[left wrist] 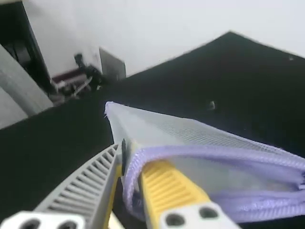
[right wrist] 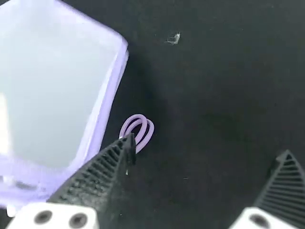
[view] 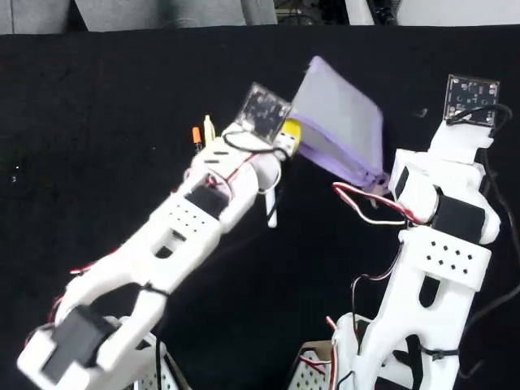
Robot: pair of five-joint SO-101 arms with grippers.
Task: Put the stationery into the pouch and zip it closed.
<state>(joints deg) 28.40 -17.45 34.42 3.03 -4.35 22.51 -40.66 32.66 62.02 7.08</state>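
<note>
High view: the pouch (view: 341, 114) sits at the far middle of the black counter (view: 97, 97), tilted up off it. Its zip edge runs from the left hand (view: 286, 138) across to the right arm's side. Left hand is closed on the near-left corner of that edge. Orange pen (view: 197, 136) and yellow pen (view: 209, 128) lie side by side on the counter just beyond the left arm, outside the pouch. A white stick shape (view: 271, 207) hangs under the left arm; pen or arm part, can't tell.

Left wrist view: left hand (left wrist: 127, 160) has its grey ribbed finger and yellow finger pinched on the pouch (left wrist: 200, 138) at the lilac woven zip band. The pouch body is a fine translucent mesh, soft, and holds a wedge shape away from the hand.

Right wrist view: right hand (right wrist: 205, 150) is spread wide with nothing in it, black ribbed fingers well apart. The zip pull (right wrist: 138, 129), a thin lilac cord loop, sits right at one fingertip (right wrist: 125, 143), outside the gap. Contact unclear. The pouch (right wrist: 52, 95) is beyond that same finger, a frosted panel with a lilac border.

Judgement: the right hand is nearer the pull. It needs to shift sideways towards the pouch so the loop sits between its fingers. With the pens still out, zipping looks premature. The thin, floppy loop could slip off.
</note>
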